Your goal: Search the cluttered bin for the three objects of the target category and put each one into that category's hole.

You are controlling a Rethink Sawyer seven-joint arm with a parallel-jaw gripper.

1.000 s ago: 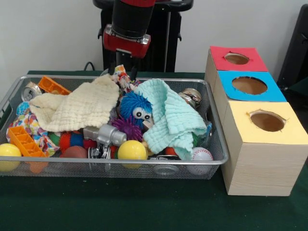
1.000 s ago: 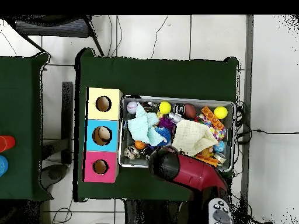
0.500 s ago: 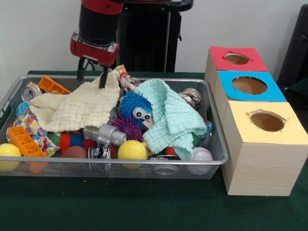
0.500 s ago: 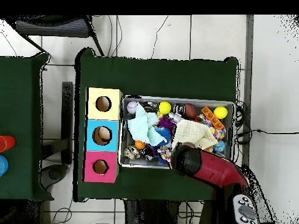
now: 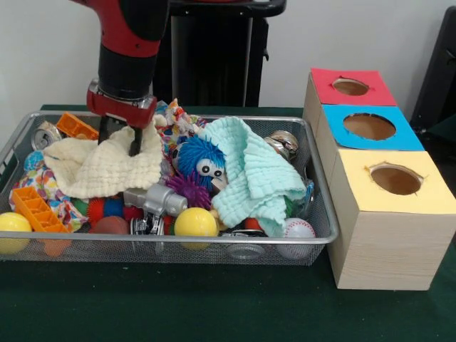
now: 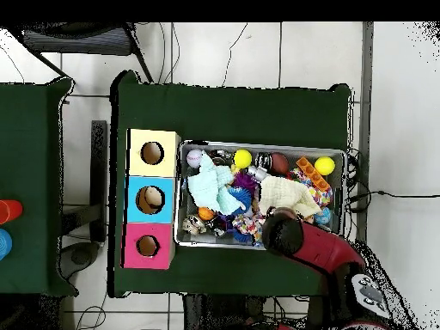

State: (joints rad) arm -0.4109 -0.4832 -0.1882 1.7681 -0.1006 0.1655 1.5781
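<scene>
My gripper [image 5: 118, 139] is open and low over the back left of the wire bin [image 5: 178, 241]. Its two dark fingertips [image 5: 133, 144] rest on the upper edge of the cream cloth [image 5: 100, 167]; nothing is held between them. In the overhead view the red arm [image 6: 288, 236] hides the gripper and sits at the lower edge of the cream cloth [image 6: 288, 196]. A mint cloth [image 5: 256, 171] drapes over the bin's right half beside a blue fuzzy toy [image 5: 199, 158]. The wooden box has a red hole [image 5: 350, 87], a blue hole [image 5: 369, 126] and a yellow hole [image 5: 395, 179].
The bin also holds yellow balls [image 5: 194, 222] [image 5: 13, 228], a baseball [image 5: 298, 231], orange bricks [image 5: 37, 208] [image 5: 78, 127], crushed cans [image 5: 46, 134] [image 5: 283, 142], a grey toy [image 5: 153, 201] and a patterned cloth [image 5: 178, 117]. The box stands right of the bin.
The arm has swung left across the back of the bin in the front view and come down, so its open fingers now touch the cream cloth. The cloth's top edge is pushed down slightly.
</scene>
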